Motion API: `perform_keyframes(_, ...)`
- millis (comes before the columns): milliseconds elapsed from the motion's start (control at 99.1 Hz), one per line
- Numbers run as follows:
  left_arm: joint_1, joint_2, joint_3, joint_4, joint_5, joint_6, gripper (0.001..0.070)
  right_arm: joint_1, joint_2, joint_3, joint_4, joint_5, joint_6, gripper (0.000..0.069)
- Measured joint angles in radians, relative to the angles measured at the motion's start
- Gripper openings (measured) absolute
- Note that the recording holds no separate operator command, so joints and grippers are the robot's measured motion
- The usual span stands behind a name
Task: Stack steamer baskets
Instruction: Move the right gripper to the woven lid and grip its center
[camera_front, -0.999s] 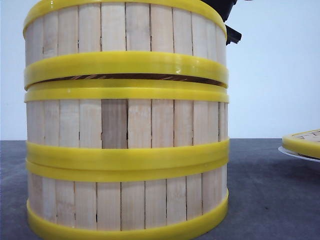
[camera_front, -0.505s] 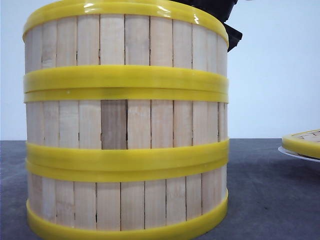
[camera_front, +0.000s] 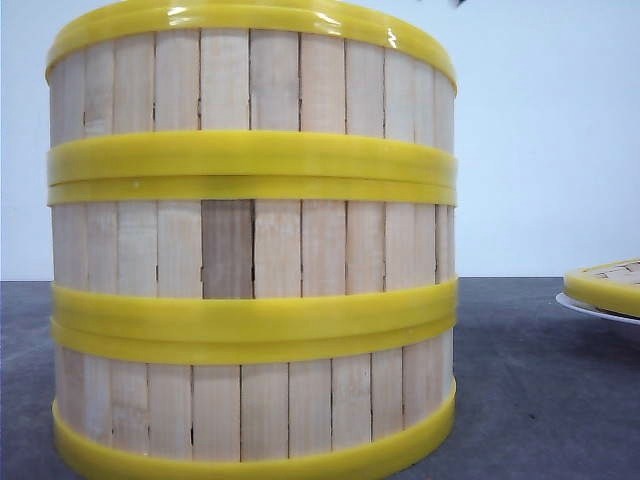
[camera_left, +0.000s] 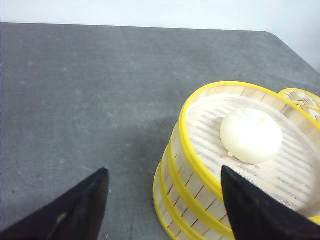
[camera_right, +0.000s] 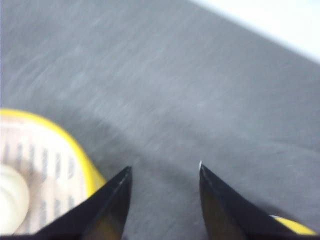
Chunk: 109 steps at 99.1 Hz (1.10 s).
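Three steamer baskets stand stacked in one column close to the front camera: top basket (camera_front: 250, 85), middle basket (camera_front: 300, 250), bottom basket (camera_front: 250, 405). Their yellow bands meet evenly. In the left wrist view the stack (camera_left: 192, 165) shows from above, with a white bun (camera_left: 251, 135) lying in the top basket. My left gripper (camera_left: 164, 169) hangs open above the stack's rim, one finger over the basket floor, the other over the table, touching nothing. In the blurred right wrist view my right gripper (camera_right: 165, 166) is open over bare table beside the top basket (camera_right: 82, 160).
The flat yellow-rimmed lid (camera_front: 608, 283) rests on a white plate (camera_front: 590, 308) at the right edge of the dark grey table (camera_front: 530, 390). The lid (camera_left: 302, 97) also shows just behind the stack in the left wrist view.
The top basket came down from a tilted gap onto the middle basket and now sits flush. The dark gripper behind its upper right rim has gone up out of the front view.
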Motion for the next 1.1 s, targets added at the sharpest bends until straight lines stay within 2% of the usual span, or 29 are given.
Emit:
perform_keyframes(222, 0.000, 0.000, 0.000, 0.000, 0.000, 0.002, 0.0431, -0.028, -0.156, 0.002, -0.055, 0.121, 0.006, 0.0258)
perform_keyframes(373, 0.000, 0.000, 0.000, 0.000, 0.000, 0.003, 0.0431, -0.142, -0.166, 0.006, -0.141, 0.126, 0.014, 0.0263)
perform_keyframes(444, 0.000, 0.000, 0.000, 0.000, 0.000, 0.004, 0.0431, -0.221, -0.145, 0.004, -0.174, 0.097, 0.017, 0.0265)
perform_keyframes(666, 0.000, 0.000, 0.000, 0.000, 0.000, 0.004, 0.0431, -0.445, -0.086, -0.088, -0.174, -0.089, 0.024, 0.0265)
perform_keyframes(858, 0.000, 0.000, 0.000, -0.005, 0.000, 0.004, 0.0431, -0.554, -0.027, -0.253, -0.114, -0.126, 0.026, 0.0265)
perform_keyframes(1100, 0.000, 0.000, 0.000, -0.005, 0.000, 0.004, 0.0431, -0.619, 0.000, -0.438, 0.013, -0.158, 0.051, 0.0265)
